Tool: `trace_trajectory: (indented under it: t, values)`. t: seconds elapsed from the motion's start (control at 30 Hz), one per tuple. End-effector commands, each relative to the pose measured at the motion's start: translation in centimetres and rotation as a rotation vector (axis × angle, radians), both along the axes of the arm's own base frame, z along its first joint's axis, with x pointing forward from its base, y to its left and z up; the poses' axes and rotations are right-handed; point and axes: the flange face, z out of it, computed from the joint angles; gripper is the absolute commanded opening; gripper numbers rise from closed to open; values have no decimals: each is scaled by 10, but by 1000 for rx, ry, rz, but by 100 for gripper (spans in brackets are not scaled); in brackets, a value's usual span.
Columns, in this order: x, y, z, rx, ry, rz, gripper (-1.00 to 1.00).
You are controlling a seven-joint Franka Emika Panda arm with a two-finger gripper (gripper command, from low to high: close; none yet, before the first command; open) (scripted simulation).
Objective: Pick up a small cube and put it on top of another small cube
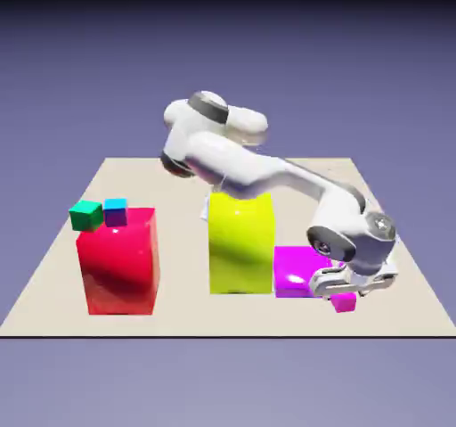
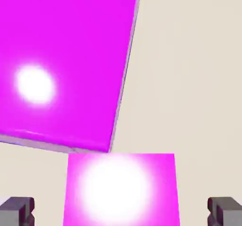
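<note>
The small cube (image 1: pixel 344 303) is tiny, glossy and magenta, and it rests on the table near the front at the exterior view's right. My gripper (image 1: pixel 345 293) is lowered straight over it. In the hand view the small cube (image 2: pixel 121 188) sits between my grey fingertips (image 2: pixel 18 210), with a gap of bare table on each side, so the gripper (image 2: pixel 121 213) is open around it and not touching it. A small green cube (image 1: pixel 86 214) and a small blue cube (image 1: pixel 115 210) sit side by side on top of the big red block (image 1: pixel 120 260).
A wide flat magenta block (image 1: pixel 297 272) lies right behind the small cube and fills the hand view's upper left as the flat magenta block (image 2: pixel 66 64). A tall yellow block (image 1: pixel 240 242) stands at the middle. All rest on the beige table (image 1: pixel 53 300).
</note>
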Motion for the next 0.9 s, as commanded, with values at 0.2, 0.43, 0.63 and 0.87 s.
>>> trace_trajectory:
  t: [0.2,0.43,0.63,0.87]
  values:
    - [44,-53,108,16,13,65,-100]
    - [76,-179,184,28,5,119,-100]
    - [73,-317,250,18,-10,107,-100]
    - [12,-496,319,2,-8,20,-100]
